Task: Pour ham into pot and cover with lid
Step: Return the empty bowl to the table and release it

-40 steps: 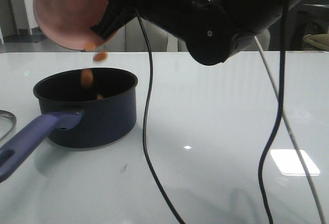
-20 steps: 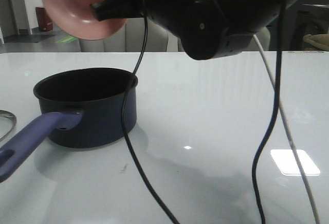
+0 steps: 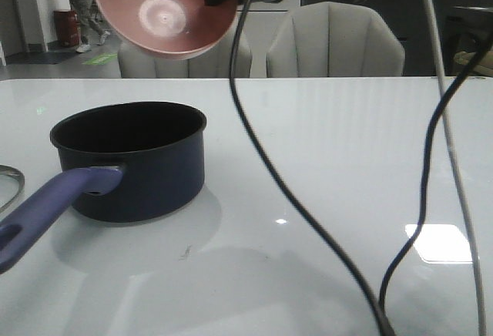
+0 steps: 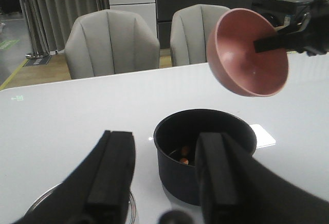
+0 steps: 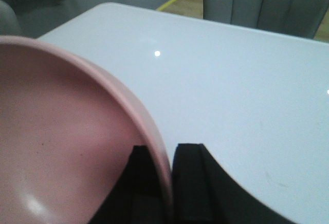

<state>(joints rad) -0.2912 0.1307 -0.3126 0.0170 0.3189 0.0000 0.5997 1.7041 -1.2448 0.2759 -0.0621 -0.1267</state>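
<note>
- Front view shows the pink bowl held high above the table, tilted so its bare inside faces the camera
- the right gripper is clamped on the bowl's rim, one finger inside the rim and one outside; in the front view only a dark part of it shows at the bowl's upper edge
- the pot is held upright above the table, below and slightly left of the bowl, its long purple-blue handle reaching toward the near left corner
- left wrist view looks into the pot: a few small orange slices of the ham lie on its bottom; the front view does not show them
- the lid lies flat on the table at the far left edge, just beside the handle, only a curve of its metal rim showing; in the left wrist view part of its rim shows between the fingers
- the left gripper hangs above the table near the pot with its fingers closed on the pot's handle
- black cables hang across the front view, and grey chairs stand behind the table
</note>
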